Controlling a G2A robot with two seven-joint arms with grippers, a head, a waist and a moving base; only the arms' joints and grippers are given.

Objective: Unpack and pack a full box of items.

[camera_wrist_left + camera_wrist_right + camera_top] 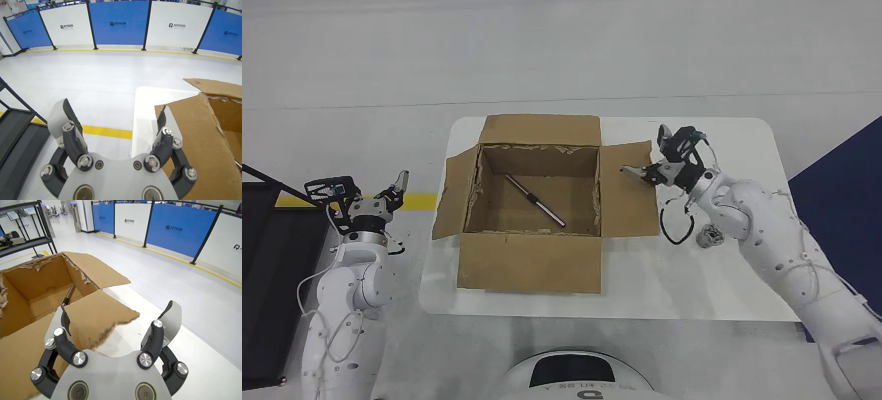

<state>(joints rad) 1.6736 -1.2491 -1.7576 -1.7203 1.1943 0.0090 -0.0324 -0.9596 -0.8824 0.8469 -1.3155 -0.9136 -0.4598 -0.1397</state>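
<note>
On the white table (712, 290), seen from above, the cardboard box (530, 262) stands in the middle with its flaps spread, and a slim metal rod (535, 200) lies slantwise on its floor. From my left wrist, my left gripper (115, 104) is spread wide and empty, off the table's left edge just beside the box. From my right wrist, my right gripper (116, 306) is likewise released and holds nothing, above the torn right side of the box.

A white table (682, 285) stands near what looks like a black rack (272, 250), a yellow floor line (424, 201) running between them.
</note>
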